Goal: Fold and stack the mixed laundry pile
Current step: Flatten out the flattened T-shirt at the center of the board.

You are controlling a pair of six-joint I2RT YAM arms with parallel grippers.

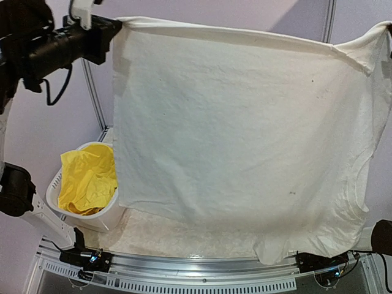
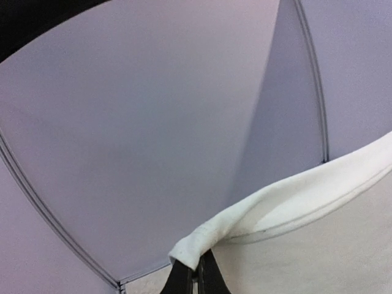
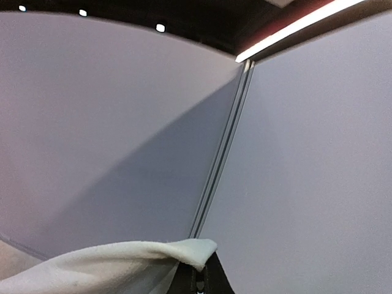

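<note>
A white T-shirt hangs spread wide in the air, filling most of the top view. My left gripper is shut on its upper left corner, seen in the left wrist view with the cloth pinched between the fingers. My right gripper is shut on the upper right corner at the frame edge; the right wrist view shows it pinching the cloth. The yellow shorts lie crumpled in the basket. The navy and pink pieces are hidden.
A white slotted plastic basket stands at the left on the table. The shirt's lower hem hangs just above the table surface. Pale booth walls with metal posts stand behind.
</note>
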